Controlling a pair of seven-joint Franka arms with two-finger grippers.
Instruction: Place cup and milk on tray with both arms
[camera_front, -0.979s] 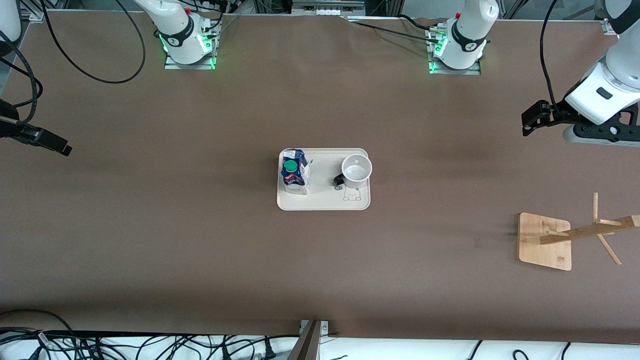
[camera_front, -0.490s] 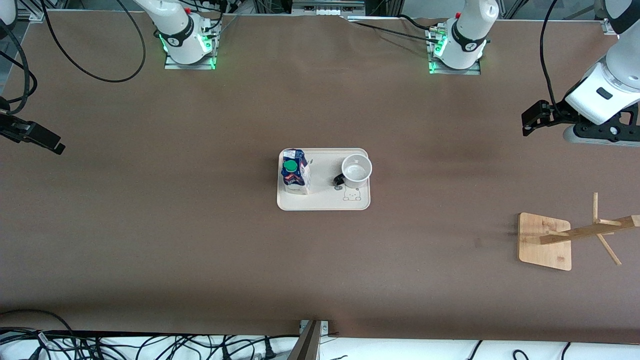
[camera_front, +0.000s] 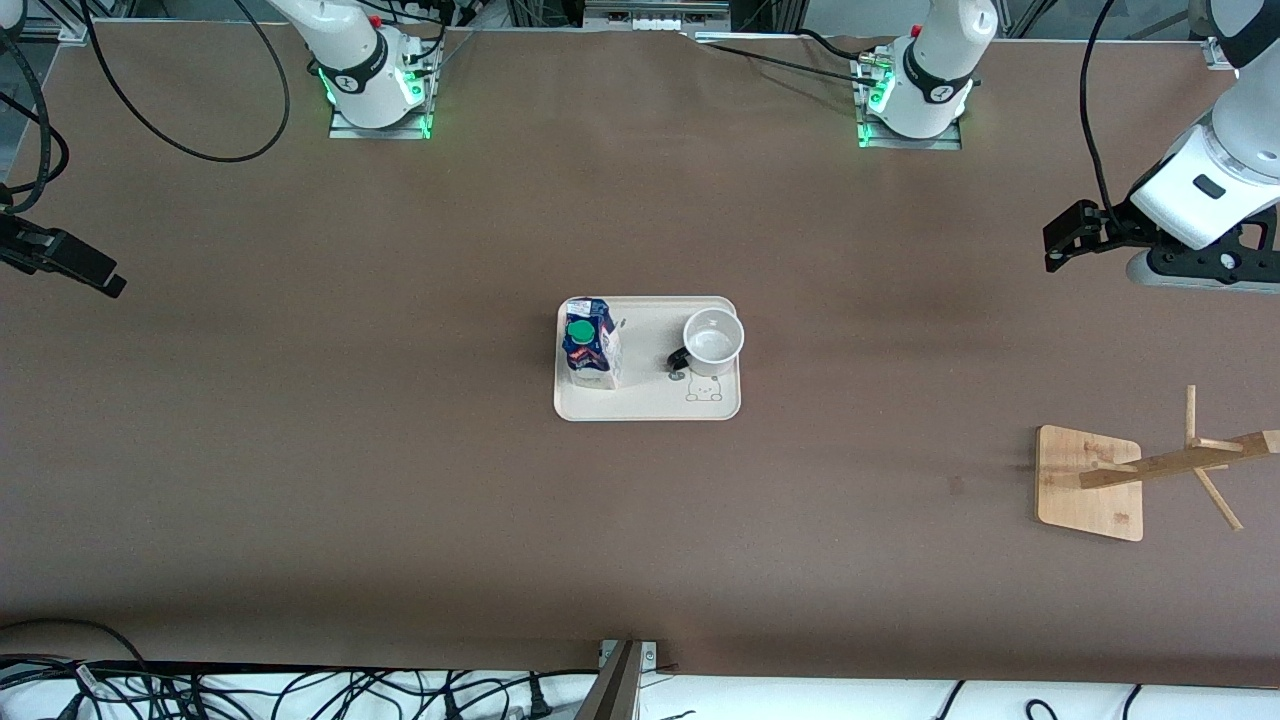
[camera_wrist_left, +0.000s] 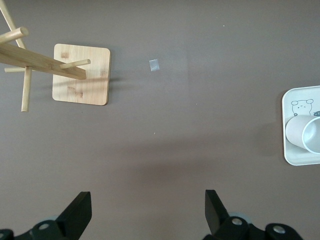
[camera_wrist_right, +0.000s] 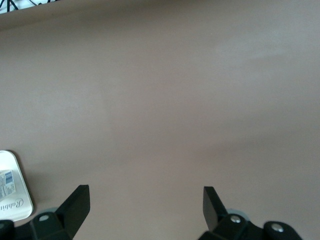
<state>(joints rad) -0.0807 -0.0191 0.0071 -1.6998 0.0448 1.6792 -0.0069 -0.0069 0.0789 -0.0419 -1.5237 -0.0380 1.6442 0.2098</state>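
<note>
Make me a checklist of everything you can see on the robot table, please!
Surface: brown table, bare around the tray.
Job's things: cream tray mid-table; milk carton upright on it toward the right arm's end; white cup upright on it toward the left arm's end, apart from the carton.
Clutter: wooden rack toward the left arm's end, nearer the front camera than the tray; small pale scrap beside it.
Grippers: left gripper open, empty, over bare table at the left arm's end; right gripper open, empty, over bare table at the right arm's end.
Cables: black cables by the right arm's base.
Surroundings: more cables along the table's near edge.
</note>
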